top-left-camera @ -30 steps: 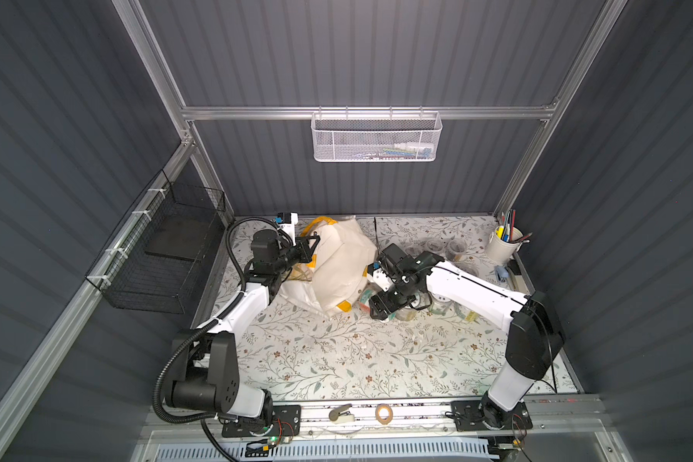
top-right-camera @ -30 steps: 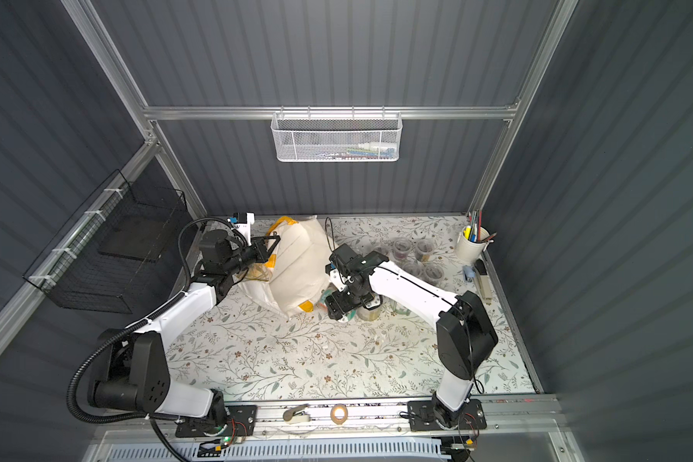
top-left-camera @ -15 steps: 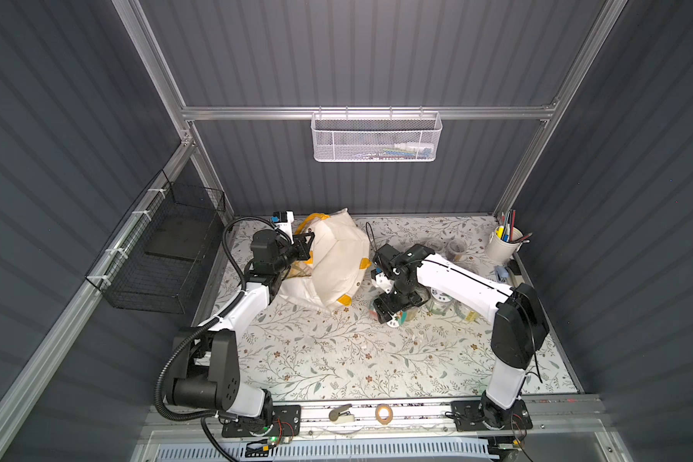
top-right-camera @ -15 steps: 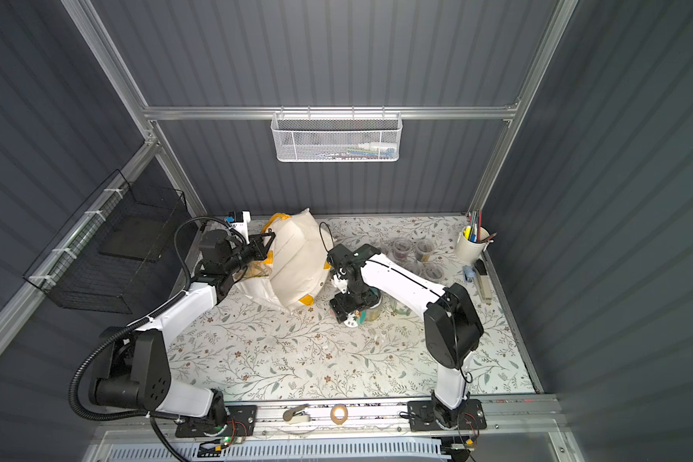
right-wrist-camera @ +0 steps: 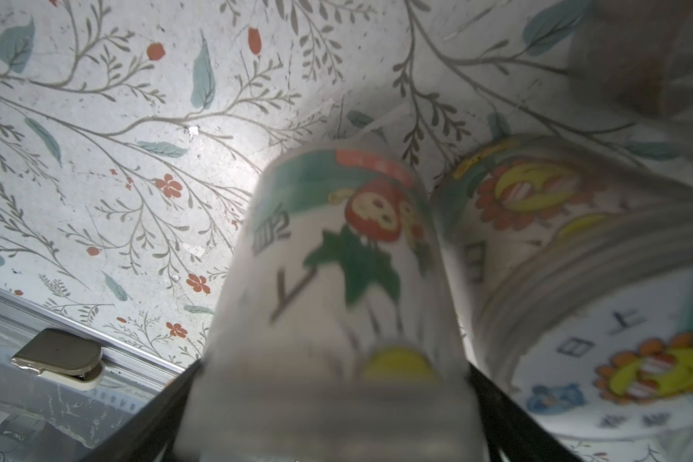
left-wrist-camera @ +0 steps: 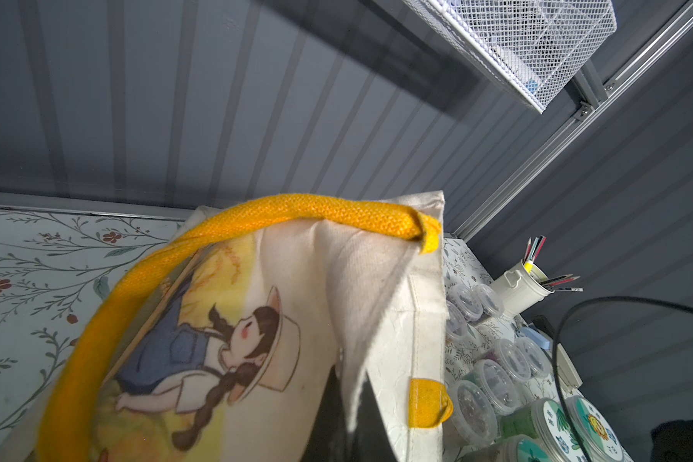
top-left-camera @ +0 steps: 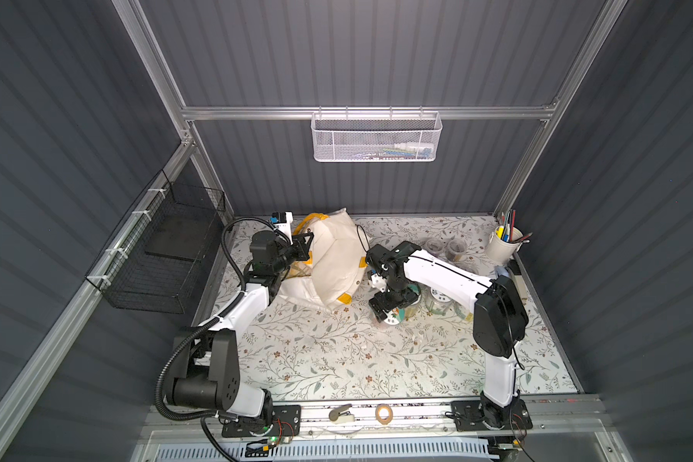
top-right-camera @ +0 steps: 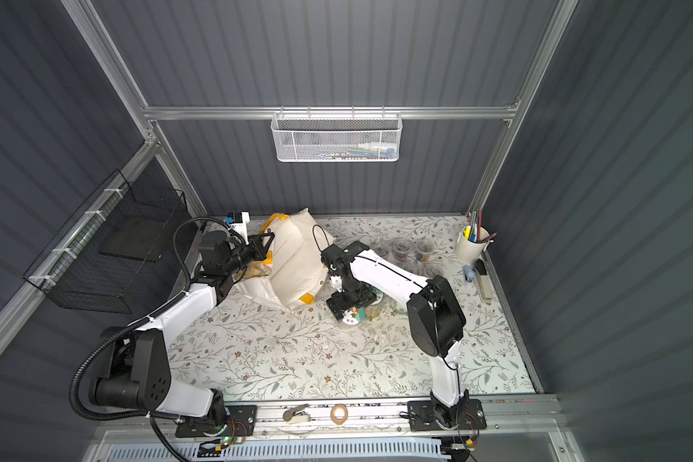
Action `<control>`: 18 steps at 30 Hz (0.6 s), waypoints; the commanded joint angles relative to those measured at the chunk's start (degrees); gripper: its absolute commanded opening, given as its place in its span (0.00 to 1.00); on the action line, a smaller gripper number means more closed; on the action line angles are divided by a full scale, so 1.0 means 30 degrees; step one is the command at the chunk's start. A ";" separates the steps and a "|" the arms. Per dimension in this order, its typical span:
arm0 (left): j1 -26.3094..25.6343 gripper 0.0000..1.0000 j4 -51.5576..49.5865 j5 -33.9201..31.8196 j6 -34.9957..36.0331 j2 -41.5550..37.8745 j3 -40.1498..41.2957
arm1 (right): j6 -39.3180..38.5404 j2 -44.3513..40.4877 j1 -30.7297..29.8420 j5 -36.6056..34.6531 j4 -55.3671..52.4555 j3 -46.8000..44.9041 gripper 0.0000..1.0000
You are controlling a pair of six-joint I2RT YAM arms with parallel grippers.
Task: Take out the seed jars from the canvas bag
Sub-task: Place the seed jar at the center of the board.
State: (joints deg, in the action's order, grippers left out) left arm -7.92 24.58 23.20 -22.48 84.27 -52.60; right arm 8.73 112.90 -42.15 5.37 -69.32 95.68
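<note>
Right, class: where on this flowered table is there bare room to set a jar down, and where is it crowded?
Free: the wide front of the table, from the canvas bag and right gripper forward to the metal rail. Crowded: the seed jars from that gripper back to the pen cup.
</note>
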 commanded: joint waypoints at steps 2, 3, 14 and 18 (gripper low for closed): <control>0.0224 0.00 0.0323 0.0244 0.0289 0.0007 0.0453 | -0.0067 0.0494 -0.0066 -0.0383 -0.0566 0.0746 0.92; 0.0225 0.00 0.0401 0.0263 0.0260 0.0006 0.0506 | -0.0092 0.0587 -0.0066 -0.0466 -0.0562 0.0856 0.92; 0.0226 0.00 0.0450 0.0496 0.0106 0.0196 0.0526 | 0.0147 -0.0218 -0.0571 -0.0533 -0.0263 -0.0105 0.93; 0.0266 0.00 0.0606 0.0647 -0.0057 0.0384 0.0435 | 0.0464 -0.0196 -0.0971 -0.0243 0.0275 -0.0762 0.94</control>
State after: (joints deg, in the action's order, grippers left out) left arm -7.77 26.24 24.21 -22.55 84.29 -51.55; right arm 9.02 113.30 -44.10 4.34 -68.66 94.76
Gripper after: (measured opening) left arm 0.056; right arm 0.939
